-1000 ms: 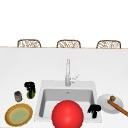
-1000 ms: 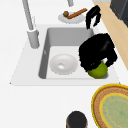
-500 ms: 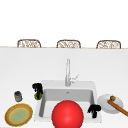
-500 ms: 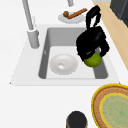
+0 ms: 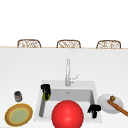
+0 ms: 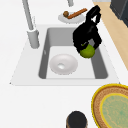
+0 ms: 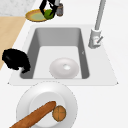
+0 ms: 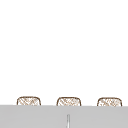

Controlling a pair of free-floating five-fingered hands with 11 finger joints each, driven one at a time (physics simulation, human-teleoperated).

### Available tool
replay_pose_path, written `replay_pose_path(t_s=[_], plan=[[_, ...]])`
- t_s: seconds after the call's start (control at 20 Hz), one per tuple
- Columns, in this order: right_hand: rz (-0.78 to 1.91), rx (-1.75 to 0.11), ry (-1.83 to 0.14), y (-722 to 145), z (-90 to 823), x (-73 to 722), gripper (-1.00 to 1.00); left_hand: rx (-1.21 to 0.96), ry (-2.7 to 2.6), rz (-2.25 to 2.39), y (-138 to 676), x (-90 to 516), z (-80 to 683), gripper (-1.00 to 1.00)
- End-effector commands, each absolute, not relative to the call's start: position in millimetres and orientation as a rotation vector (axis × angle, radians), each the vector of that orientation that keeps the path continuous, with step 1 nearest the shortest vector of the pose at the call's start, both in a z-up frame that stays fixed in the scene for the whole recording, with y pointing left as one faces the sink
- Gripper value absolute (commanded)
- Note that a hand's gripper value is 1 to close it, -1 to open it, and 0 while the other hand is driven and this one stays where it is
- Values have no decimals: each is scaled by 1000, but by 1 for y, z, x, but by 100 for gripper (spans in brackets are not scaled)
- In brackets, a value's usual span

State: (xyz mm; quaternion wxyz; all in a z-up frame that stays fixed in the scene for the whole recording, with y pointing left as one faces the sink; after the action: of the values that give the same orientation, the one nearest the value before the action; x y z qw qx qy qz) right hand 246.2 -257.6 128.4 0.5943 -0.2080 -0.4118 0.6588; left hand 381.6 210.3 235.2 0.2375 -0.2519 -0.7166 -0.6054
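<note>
My left hand (image 5: 45, 89) hung over the left edge of the sink (image 5: 93, 86), fingers curled down around a green fruit (image 6: 87, 51) that sat directly beneath my palm, held above the basin's near-left corner. My right hand (image 5: 94, 110) hovered at the sink's right rim, fingers clenched on nothing. The basin held 1 white bowl (image 6: 63, 64). A white plate (image 7: 27, 100) to the right carried 1 brown stick (image 7: 35, 115) and 1 round nut (image 7: 59, 113); a yellow plate (image 5: 19, 115) lay left, beside a dark cup (image 5: 18, 96).
</note>
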Motion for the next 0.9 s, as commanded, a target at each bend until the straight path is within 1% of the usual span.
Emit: replay_pose_path(t_s=[0.0, 0.35, 0.85], plan=[[1531, -483, -957, -258, 128, 246, 0, -643, -1986, -1665, 182, 388, 230, 100], [1531, -483, -957, -258, 128, 246, 0, -625, -2006, -1687, 130, 405, 211, 100], [1531, -483, -957, -258, 128, 246, 0, -580, -2063, -1685, 62, 421, 149, 100]])
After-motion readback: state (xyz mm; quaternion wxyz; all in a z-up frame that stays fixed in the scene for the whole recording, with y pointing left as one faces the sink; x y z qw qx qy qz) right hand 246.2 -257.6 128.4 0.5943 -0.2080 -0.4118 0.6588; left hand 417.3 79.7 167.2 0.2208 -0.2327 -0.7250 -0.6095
